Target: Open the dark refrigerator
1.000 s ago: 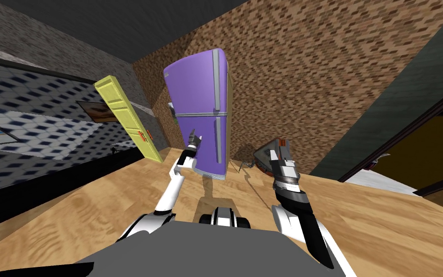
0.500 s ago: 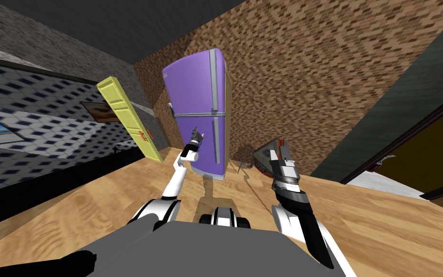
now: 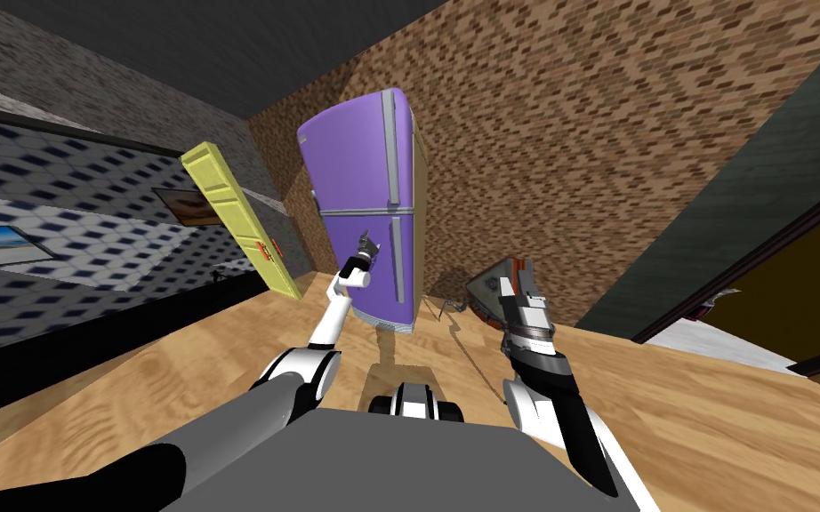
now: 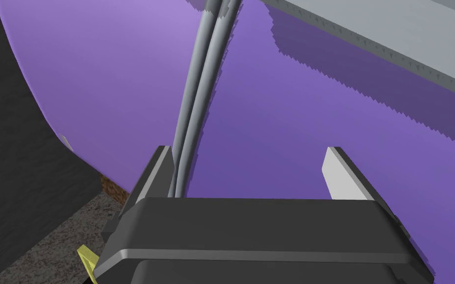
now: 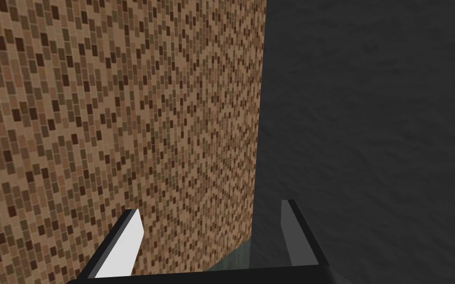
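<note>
A tall purple refrigerator [image 3: 355, 169] with two doors and grey bar handles [image 3: 397, 258] stands against the brick wall. My left gripper [image 3: 366, 242] is held out at the lower door, just beside its handle and under the grey seam between the doors. In the left wrist view the left gripper [image 4: 248, 170] is open, close to the purple door [image 4: 281, 128]. The double grey seam [image 4: 197, 98] runs past one finger [image 4: 157, 167], and a grey handle bar [image 4: 379, 44] crosses beyond the other. My right gripper [image 3: 518, 280] is raised at my right side; the right gripper [image 5: 211, 231] is open and holds nothing.
A yellow door [image 3: 239, 222] leans open left of the refrigerator. A grey and orange object [image 3: 488, 289] lies on the wooden floor [image 3: 711, 418] by the brick wall [image 3: 577, 160]. A dark-framed doorway [image 3: 782, 267] opens at the right.
My left arm has stretched forward, carrying its gripper up and nearer the lower door's handle. The right arm has stayed put. The head view has shifted slightly.
</note>
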Motion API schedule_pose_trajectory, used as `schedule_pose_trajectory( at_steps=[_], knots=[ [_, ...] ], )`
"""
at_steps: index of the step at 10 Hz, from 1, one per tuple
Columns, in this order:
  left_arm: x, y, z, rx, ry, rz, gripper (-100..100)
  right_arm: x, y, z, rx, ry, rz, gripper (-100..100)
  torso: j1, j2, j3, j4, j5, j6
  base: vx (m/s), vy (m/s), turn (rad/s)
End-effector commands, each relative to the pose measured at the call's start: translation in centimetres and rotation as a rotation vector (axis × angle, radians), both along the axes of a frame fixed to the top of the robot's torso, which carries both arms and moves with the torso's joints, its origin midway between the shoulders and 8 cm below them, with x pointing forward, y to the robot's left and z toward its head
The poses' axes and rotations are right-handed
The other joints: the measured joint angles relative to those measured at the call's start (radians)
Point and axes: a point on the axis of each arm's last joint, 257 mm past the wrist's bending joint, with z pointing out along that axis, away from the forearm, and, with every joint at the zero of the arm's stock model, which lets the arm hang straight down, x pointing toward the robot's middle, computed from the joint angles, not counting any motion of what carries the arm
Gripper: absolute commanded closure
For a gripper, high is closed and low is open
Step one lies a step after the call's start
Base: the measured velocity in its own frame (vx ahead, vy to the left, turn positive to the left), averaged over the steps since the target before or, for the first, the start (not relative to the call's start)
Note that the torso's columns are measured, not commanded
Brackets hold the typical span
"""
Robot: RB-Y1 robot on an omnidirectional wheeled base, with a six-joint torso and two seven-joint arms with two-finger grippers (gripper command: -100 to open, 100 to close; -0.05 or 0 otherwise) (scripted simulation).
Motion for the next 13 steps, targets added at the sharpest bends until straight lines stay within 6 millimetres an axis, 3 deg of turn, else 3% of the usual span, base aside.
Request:
schedule_pose_trajectory(
  at_steps=[1,13],
  knots=[
    [1.7,-0.1,0.4,-0.026,0.039,-0.011,-100,0.0,0.0,0.0,0.000,0.000,0.000,0,0.002,0.000,0.000,0.000,0.001,0.000,0.008,-0.048,0.023],
    [7.8,-1.5,2.7,-0.140,0.218,-0.052,-100,0.0,0.0,0.0,0.000,0.000,0.000,0,0.000,0.000,0.000,0.000,0.000,0.000,0.010,-0.057,0.018]
  ],
)
